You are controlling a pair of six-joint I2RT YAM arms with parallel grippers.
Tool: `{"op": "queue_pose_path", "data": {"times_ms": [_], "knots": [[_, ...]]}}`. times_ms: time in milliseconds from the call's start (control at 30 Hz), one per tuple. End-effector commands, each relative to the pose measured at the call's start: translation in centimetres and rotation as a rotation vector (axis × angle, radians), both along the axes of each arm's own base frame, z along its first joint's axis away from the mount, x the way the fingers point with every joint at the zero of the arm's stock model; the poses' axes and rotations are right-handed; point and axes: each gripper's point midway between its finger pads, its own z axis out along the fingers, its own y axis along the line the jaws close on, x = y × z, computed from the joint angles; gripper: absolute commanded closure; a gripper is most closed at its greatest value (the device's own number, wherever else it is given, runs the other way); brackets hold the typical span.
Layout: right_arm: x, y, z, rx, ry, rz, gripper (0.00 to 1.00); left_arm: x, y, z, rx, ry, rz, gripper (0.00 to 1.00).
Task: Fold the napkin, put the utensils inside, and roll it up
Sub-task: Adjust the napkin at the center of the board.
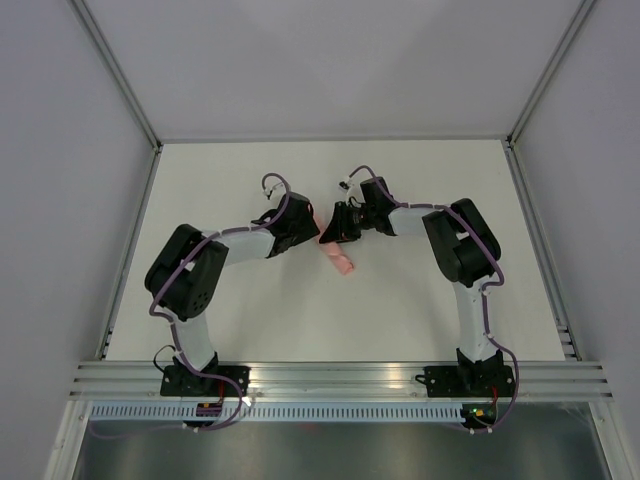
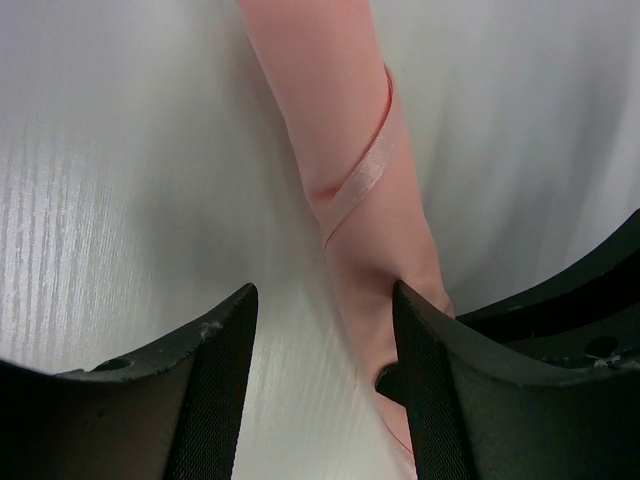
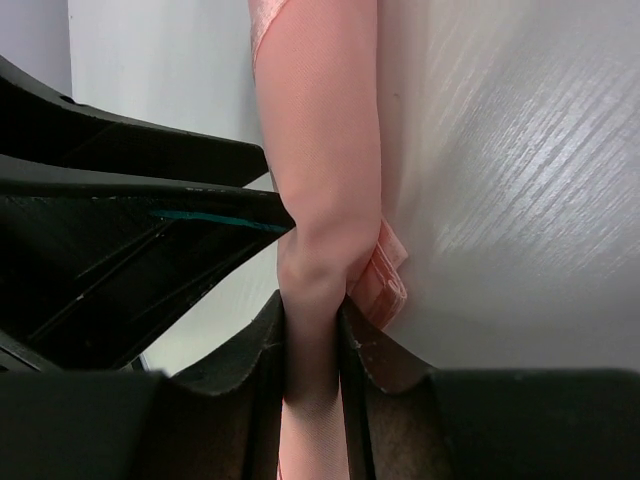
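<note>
The right gripper (image 3: 310, 335) has its two fingers (image 3: 262, 350) pressed in on the napkin (image 3: 320, 150). The cloth is rolled into a narrow salmon-pink tube, and the tube is pinched between the pads with no gap to either side. Just above the grip, a folded bit of cloth bulges out on one side of the roll.

The left gripper (image 2: 322, 290) stands with its fingers (image 2: 215, 390) well apart, and most of the space between them is bare table. The roll runs slantwise into that space and lies against the inner face of one finger. The other finger is clear of it, so nothing is clamped there. A band of the napkin's edge wraps diagonally across the tube a little way beyond the fingertips.

Each wrist camera has the other gripper's black body crowding one side of its view, close beside the roll. From above, the two grippers meet nose to nose near the middle of the white table (image 1: 400, 320). The pink roll lies slantwise under them, with its free end pointing toward the near side. The arms bend outward to their bases on the aluminium rail (image 1: 340, 378). Grey walls (image 1: 60, 150) enclose the table.
</note>
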Motion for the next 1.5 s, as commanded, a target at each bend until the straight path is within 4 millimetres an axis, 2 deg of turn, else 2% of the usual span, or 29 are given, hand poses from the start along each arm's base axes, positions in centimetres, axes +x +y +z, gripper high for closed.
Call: {"op": "queue_pose_path", "data": {"times_ms": [0, 133, 467, 600, 733, 767, 1000, 1100, 1233, 1467], "knots": [[-0.7, -2.4, -6.5, -0.169, 0.076, -0.098, 0.70, 1.6, -0.9, 1.0, -0.040, -0.036, 0.063, 0.39], [-0.7, -2.2, -6.2, -0.147, 0.090, -0.108, 0.70, 1.9, -1.4, 1.1, -0.052, -0.052, 0.069, 0.40], [-0.6, -1.9, -5.9, -0.136, 0.095, -0.112, 0.70, 2.8, -2.0, 4.0, -0.097, -0.141, 0.043, 0.39], [-0.3, -1.5, -5.2, -0.111, 0.091, -0.112, 0.70, 3.3, -1.7, 2.7, -0.028, -0.088, 0.053, 0.39], [-0.1, -0.9, -4.2, -0.067, 0.096, -0.102, 0.69, 4.2, -1.8, 2.4, 0.010, -0.081, 0.062, 0.39], [-0.1, -0.7, -3.9, -0.058, 0.096, -0.098, 0.69, 3.8, -1.3, 1.5, 0.052, -0.047, 0.056, 0.39], [0.4, 0.1, -1.8, 0.003, 0.089, -0.087, 0.68, 4.0, -0.6, -0.2, 0.174, 0.015, 0.029, 0.39], [0.8, -0.1, -1.1, 0.014, 0.090, -0.090, 0.64, 4.0, -0.5, -0.6, 0.198, 0.022, 0.011, 0.40], [1.8, -0.6, 0.6, 0.036, 0.072, -0.104, 0.54, 4.5, -0.7, -0.3, 0.228, 0.022, -0.018, 0.43], [3.3, -2.2, 3.1, 0.045, 0.047, -0.127, 0.53, 5.2, -1.1, -0.4, 0.261, 0.035, -0.057, 0.46]]}}
